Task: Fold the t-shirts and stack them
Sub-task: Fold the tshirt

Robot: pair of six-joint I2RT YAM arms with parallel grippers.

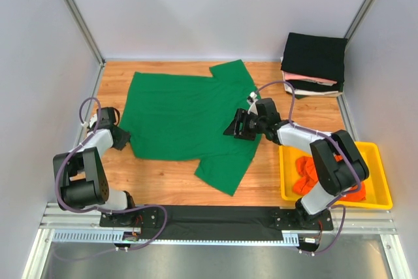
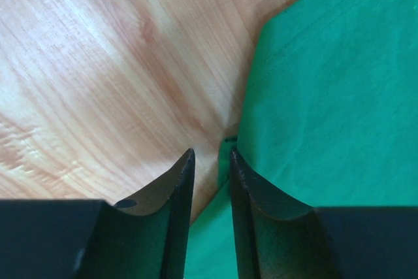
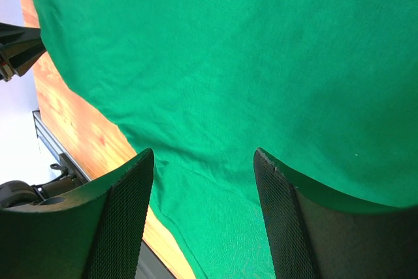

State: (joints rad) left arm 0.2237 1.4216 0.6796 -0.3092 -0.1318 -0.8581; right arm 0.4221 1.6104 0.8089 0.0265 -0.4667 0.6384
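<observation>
At far left of the top view, L gripper (image 1: 122, 138) sits low at the lower-left corner of the green t-shirt (image 1: 186, 115). From above, its jaws are too small to read. On the wrist cam its fingers (image 2: 173, 213) stand a thin slit apart, w/ bare wood table (image 2: 98, 63) showing btw the tips and the shirt's edge just off the right-hand tip. Green also shows deeper in the slit; can't tell whether cloth lies between or under the fingers. The shirt is spread flat mid-table, one sleeve toward the top, the other toward bottom centre. R gripper (image 1: 236, 126) is over the shirt's right side, jaws spread wide, nothing btw them. Its wrist view shows mostly wrinkled green cloth below, cut off by the frame. Upper right: stack of folded t-shirts (image 1: 313, 60), black on top, pink/white layers under, count unclear. Lower right: yellow tray (image 1: 379, 181) w/ orange t-shirt (image 1: 305, 173) crumpled inside, partly hidden by R arm (image 1: 336, 161).
</observation>
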